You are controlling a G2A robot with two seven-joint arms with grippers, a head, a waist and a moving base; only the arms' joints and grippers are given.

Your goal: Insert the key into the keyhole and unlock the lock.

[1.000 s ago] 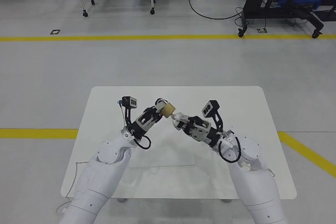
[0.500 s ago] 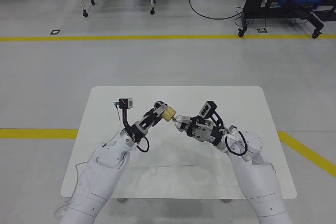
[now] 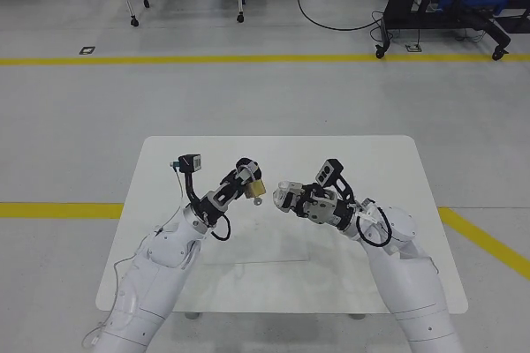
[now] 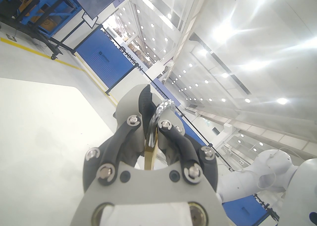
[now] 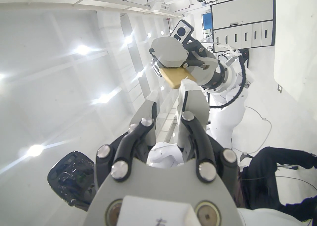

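The left gripper (image 3: 248, 183) is clamped on the brass-coloured metal padlock (image 3: 257, 188). Just beside the padlock, the right gripper (image 3: 283, 194) has its fingers spread apart.

The lock (image 5: 173, 77) has a brass-yellow body and a bright silver shackle. At the lock, the left tool (image 4: 153, 110) is pale grey with black links and a ribbed black pad. Facing the lock, the right tool (image 5: 168, 105) is the same grey and black, with what looks like white wrapping at one tip. Beneath the lock the bench (image 3: 353, 265) is plain white. Beyond the lock the floor (image 3: 71, 115) is pale grey with yellow stripes.
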